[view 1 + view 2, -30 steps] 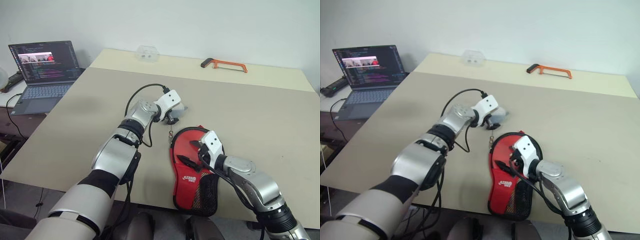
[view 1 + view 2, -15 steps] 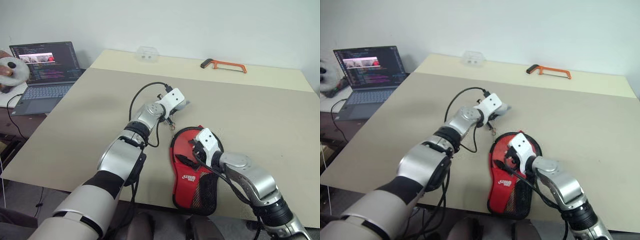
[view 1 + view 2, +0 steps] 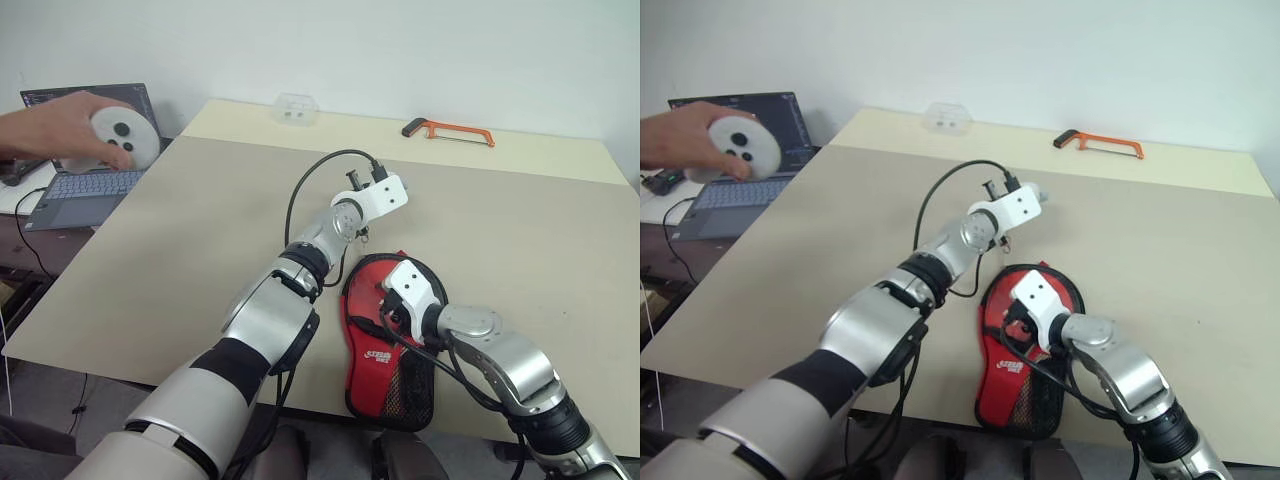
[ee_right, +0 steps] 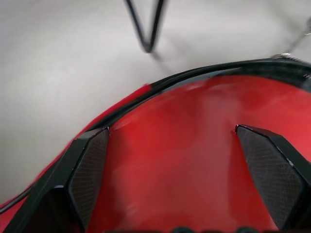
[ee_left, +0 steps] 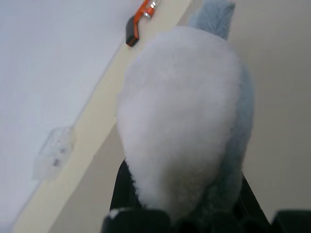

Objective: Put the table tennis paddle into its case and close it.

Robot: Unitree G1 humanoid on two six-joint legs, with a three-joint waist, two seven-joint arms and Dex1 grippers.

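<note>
The case (image 3: 392,345) lies red side up near the table's front edge, logo and black mesh pocket toward me, black zipper rim around it. Its grey and white plush charm (image 5: 180,111) sits between the fingers of my left gripper (image 3: 1038,195), which is shut on it and held above the table just beyond the case's round end. A thin chain (image 3: 365,236) hangs from there down to the case. My right gripper (image 4: 177,184) stands open over the round end, its fingers (image 4: 90,179) spread just above the red fabric. The table tennis paddle is hidden.
An orange hacksaw (image 3: 447,129) and a clear plastic box (image 3: 295,106) lie at the table's far edge. An open laptop (image 3: 80,185) sits on a side desk to the left. A person's hand holds a round white disc (image 3: 122,139) in front of it.
My left gripper shut on the plush charm and carried it up and to the right, rolling as it went. A person's hand with a white disc came in at the left. The right gripper shifted a little to the left.
</note>
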